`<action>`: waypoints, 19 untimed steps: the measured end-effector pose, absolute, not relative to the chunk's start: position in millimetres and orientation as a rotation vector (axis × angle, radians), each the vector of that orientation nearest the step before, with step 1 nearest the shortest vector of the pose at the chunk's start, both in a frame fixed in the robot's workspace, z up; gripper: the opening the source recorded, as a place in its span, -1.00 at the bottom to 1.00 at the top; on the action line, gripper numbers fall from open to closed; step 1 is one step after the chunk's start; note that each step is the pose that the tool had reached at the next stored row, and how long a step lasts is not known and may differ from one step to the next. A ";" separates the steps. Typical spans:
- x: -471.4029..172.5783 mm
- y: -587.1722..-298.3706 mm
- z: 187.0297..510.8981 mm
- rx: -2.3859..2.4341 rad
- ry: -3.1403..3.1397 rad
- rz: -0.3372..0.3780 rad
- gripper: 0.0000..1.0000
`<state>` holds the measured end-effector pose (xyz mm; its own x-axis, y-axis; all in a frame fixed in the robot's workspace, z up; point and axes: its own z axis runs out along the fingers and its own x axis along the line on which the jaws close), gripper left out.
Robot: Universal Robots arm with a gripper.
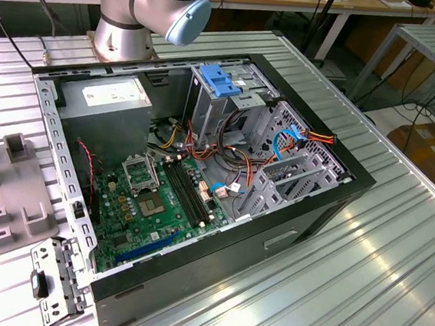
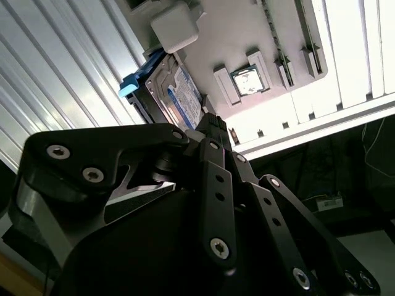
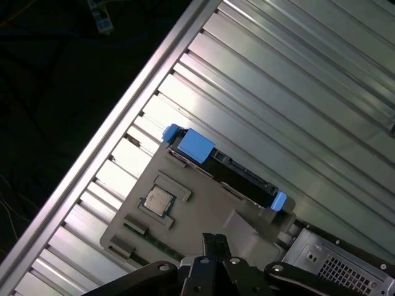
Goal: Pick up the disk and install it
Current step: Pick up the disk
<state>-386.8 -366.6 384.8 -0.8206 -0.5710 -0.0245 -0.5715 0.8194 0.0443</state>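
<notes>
**Claw shut and empty near the disk in its grey holder**

In both wrist views the claw [image 3: 215, 238] [image 2: 213, 121] has its black fingers pressed together with nothing between them. It hangs over a grey holder [image 3: 207, 206] that lies on the ribbed metal desk [image 3: 296, 80].

The disk [image 3: 237, 172] stands on its edge in a slot along one side of that holder. In the first wrist view it shows as a dark narrow strip with a bright blue carrier piece at each end. In the second wrist view the disk [image 2: 176, 92] shows its silver face, a white label with a blue band, and the blue carrier at its far end. The claw is near the disk and does not grip it; part of the holder lies between them.

A small square chip [image 3: 158, 201] [image 2: 249, 81] sits in a pocket of the same holder, apart from the disk.

In the exterior view an open computer case [image 1: 272, 238] lies on the desk [image 1: 328, 297], with the arm's base [image 1: 121, 38] at its far side. Inside are a grey power supply [image 1: 106, 114], a green circuit board [image 1: 152, 203] and a metal drive cage [image 1: 223, 106] with a blue latch [image 1: 219, 81] on top. The grey holder [image 1: 12, 213] lies on the desk at the exterior view's left of the case.
</notes>
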 end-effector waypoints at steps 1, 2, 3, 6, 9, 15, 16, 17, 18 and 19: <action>-386.8 -366.6 384.8 -0.942 2.985 0.078 -0.79; -386.8 -366.6 384.8 -0.948 2.984 0.078 -0.79; -386.8 -366.6 384.8 -0.953 2.982 0.078 -0.79; -386.8 -366.6 384.8 -0.968 2.978 0.078 -0.79; -386.8 -366.6 384.8 -0.982 2.973 0.078 -0.79; -386.8 -366.6 384.7 -1.016 2.962 0.078 -0.79; -386.8 -366.6 384.7 -1.021 2.961 0.078 -0.79; -386.8 -366.6 384.7 -1.025 2.960 0.078 -0.79; -386.8 -366.6 384.7 -1.030 2.958 0.078 -0.79; -386.8 -366.6 384.7 -1.035 2.956 0.078 -0.79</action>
